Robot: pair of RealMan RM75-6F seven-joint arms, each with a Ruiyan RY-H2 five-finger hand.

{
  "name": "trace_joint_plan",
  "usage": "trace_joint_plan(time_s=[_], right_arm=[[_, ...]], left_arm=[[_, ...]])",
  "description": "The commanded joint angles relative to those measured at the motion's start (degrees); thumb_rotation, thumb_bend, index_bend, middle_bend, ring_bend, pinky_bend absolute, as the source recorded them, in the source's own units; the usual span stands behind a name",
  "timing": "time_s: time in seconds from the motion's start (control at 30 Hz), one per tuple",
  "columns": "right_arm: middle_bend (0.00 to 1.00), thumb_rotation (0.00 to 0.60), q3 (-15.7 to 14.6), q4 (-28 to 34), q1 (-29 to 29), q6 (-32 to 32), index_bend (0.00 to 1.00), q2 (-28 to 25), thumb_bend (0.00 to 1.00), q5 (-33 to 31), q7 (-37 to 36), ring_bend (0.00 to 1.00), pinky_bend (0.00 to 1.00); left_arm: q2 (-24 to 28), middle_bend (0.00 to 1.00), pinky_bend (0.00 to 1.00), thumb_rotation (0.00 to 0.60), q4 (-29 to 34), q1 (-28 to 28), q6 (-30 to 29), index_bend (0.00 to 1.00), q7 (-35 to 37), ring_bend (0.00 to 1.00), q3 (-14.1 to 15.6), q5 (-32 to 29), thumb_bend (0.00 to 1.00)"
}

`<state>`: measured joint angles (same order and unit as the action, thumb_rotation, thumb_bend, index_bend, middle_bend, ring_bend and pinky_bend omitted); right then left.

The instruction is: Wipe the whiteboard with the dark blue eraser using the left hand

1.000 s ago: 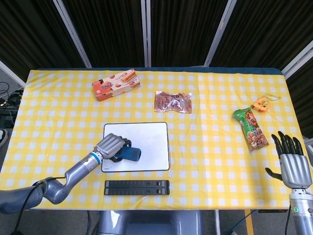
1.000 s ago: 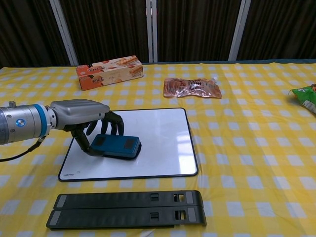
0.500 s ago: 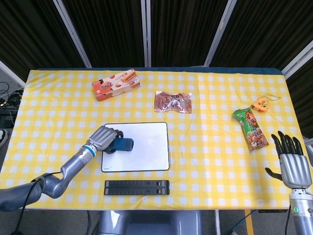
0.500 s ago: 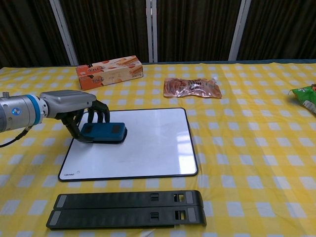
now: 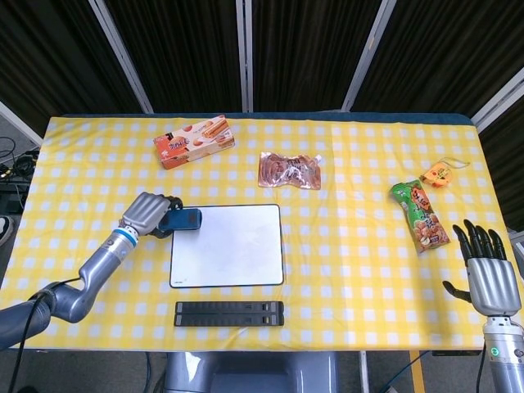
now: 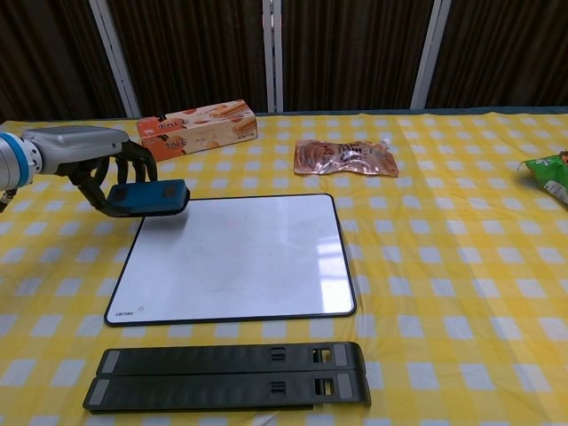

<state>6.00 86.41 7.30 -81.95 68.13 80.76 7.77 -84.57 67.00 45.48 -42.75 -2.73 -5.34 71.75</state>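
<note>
A: Where is the eraser right now?

B: In the left hand. The fingers are wrapped around the dark blue block, which sits at the far left corner of the whiteboard, half over the board's edge and half over the yellow checked tablecloth. In the chest view it looks raised a little off the surface, though I cannot be sure it is clear of the board.

A: And the board itself, is it clean?

B: As far as both views show, yes. The white face looks blank, with no marks I can make out; only a small printed label sits at the near left corner.

A: So the wiping is done?

B: I would judge it nearly done. With the eraser at the corner and nothing left to rub out, what remains is probably to set the eraser down and let go.

A: What about the other hand?

B: The right hand stands at the table's right edge with its fingers spread forward, holding nothing, well apart from the board.

A: Anything in the way?

B: No. The snack box lies just behind the left hand, and the black strips lie in front of the board.
</note>
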Motion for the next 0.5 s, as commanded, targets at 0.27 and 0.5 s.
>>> trace_joint_plan(time_s=[0.27,0.5], right_arm=[[0.00,0.600,-0.06,0.30,0.07,0.08,0.00,-0.08,0.00,0.22,-0.01,0.00,0.00],[0.00,0.600,-0.35,1.00,0.26,-0.12,0.00,0.15,0.00,1.11,0.83,0.00,0.00]], left_arm=[[0.32,0.36,0.52,0.600,-7.83,-4.48,-1.50,0.54,3.51,0.46,4.76,3.75,0.32],[0.94,0.00,0.12,0.600,-8.69,-5.75,-4.04,0.01,7.78,0.02,5.28,6.73,0.00]])
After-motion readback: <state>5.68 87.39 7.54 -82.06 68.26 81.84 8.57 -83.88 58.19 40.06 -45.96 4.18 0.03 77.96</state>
